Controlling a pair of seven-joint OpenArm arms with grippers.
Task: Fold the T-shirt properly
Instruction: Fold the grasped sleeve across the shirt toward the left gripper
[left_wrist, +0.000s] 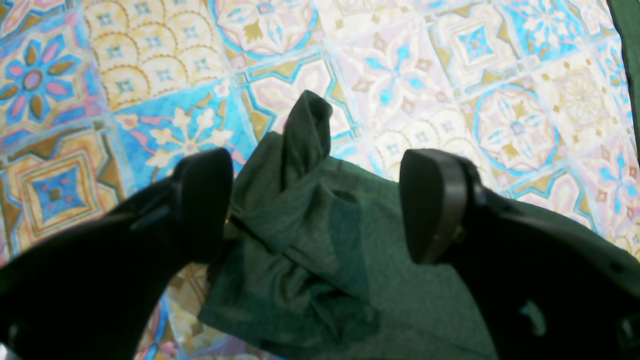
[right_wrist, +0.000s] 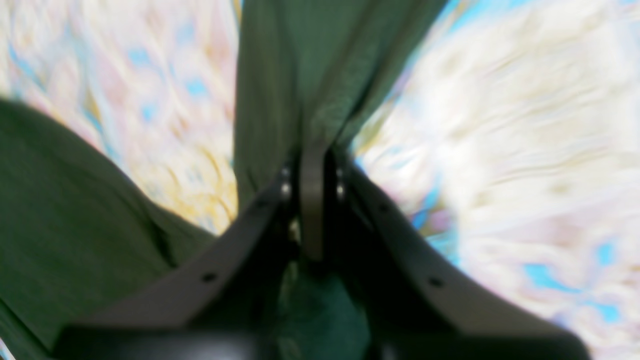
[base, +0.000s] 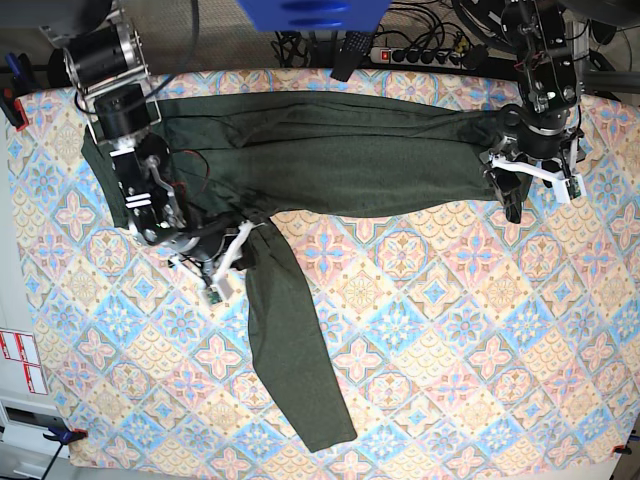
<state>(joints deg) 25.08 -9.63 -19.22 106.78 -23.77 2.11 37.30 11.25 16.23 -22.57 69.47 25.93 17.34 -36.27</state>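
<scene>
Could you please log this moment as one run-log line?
right gripper: shut on T-shirt | left gripper: open over bunched shirt end | tablecloth: one sleeve trailing loose

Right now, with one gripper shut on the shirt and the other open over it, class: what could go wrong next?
1. The right gripper pinches only a narrow bunch of the T-shirt; a pull may drag the shirt askew rather than fold it.
2. The left gripper stands open around crumpled cloth; closing there may catch several layers.
3. One sleeve trails loose over the patterned tablecloth and could end up twisted.

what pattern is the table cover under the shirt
Colourful ornate floral tiles on the table cover, clearest in the left wrist view.
</scene>
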